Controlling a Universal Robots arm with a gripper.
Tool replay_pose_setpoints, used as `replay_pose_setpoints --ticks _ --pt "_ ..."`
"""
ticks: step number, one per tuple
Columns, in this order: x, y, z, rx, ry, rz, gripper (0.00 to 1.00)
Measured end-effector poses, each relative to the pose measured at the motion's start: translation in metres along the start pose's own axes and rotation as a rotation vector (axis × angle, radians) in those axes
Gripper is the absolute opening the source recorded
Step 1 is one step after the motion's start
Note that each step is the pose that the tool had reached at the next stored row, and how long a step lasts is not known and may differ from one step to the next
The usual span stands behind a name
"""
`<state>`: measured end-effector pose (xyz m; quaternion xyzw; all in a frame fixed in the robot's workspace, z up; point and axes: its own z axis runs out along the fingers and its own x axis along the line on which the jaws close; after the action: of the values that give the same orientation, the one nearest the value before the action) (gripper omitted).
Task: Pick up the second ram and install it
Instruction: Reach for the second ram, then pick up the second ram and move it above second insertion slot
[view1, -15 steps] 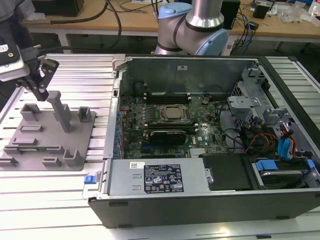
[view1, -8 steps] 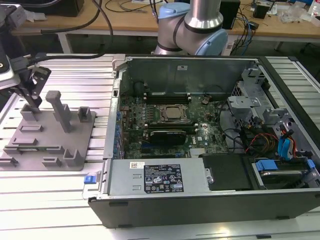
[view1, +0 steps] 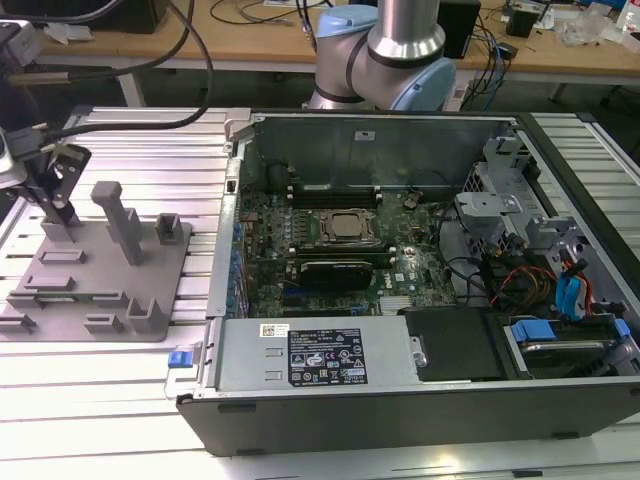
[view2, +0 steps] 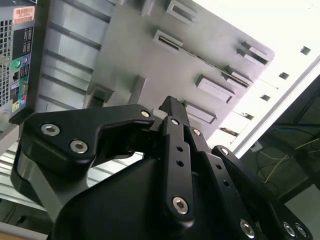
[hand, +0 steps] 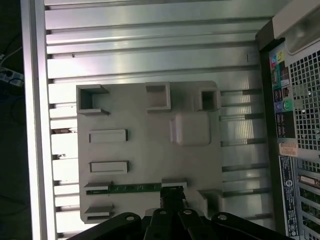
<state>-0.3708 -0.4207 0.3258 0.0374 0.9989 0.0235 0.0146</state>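
In the first wrist view the second ram (hand: 132, 188) is a thin green strip standing on edge between two holders on the grey fixture plate (hand: 150, 150). My gripper (hand: 173, 194) is above one end of the strip, its black fingers drawn together, holding nothing. The second wrist view has the same fingers (view2: 172, 107) closed over the plate (view2: 150, 50). In the exterior view my gripper (view1: 62, 212) hangs above the plate (view1: 100, 300) at the exterior view's left, well away from the open computer case (view1: 400, 385).
The case lies open with its motherboard (view1: 340, 230) facing up and a drive bay with cables (view1: 540, 270) on the exterior view's right. Grey posts (view1: 120, 220) rise from the fixture plate near my gripper. A ribbed aluminium table (view1: 130, 140) carries everything.
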Motion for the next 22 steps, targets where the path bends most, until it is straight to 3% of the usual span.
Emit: replay_pose_setpoints --ticks 8,11,22 --pt "0.0181 -0.0071 0.0120 0.0000 0.0000 0.000 0.08" --pt "0.0196 -0.0111 0.0131 0.0001 0.0000 0.000 0.08" --pt "0.0196 -0.0115 0.0136 0.0001 0.0001 0.000 0.08"
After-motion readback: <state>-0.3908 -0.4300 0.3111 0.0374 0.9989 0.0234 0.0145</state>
